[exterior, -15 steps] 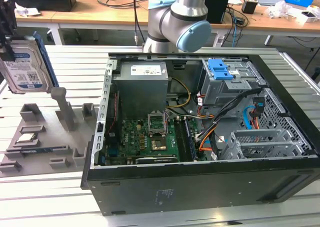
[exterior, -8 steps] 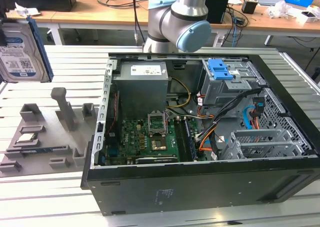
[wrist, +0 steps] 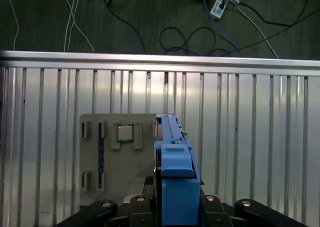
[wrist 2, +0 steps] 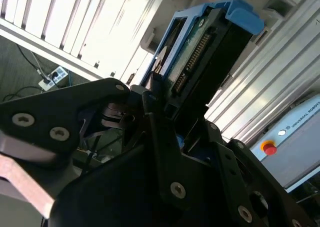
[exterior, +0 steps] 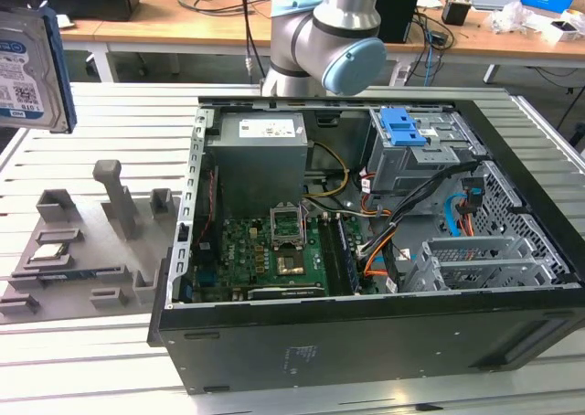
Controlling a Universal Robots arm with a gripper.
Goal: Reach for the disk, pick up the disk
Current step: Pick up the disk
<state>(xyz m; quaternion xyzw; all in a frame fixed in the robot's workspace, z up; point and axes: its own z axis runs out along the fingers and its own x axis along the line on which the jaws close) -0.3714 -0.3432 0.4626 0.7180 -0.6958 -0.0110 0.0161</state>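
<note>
While one disk [exterior: 27,68] hangs at the exterior view's upper left, over the slatted table [exterior: 110,122], the single gripper [wrist: 176,202] has its jaws clamped on it; one open computer case [exterior: 366,342] stands nearby.

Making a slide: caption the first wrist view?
Gripper holding the blue-railed disk edge-on in the air by a grey fixture tray on the slatted metal table.

The disk [exterior: 32,66] is located at 10 o'clock in the exterior view, raised on edge, with its silver, white-and-blue labelled face shown. In both wrist views the disk [wrist: 175,159] [wrist 2: 200,62] is presented edge-on, blue-railed; a connector row is exposed in the second wrist view.
</note>
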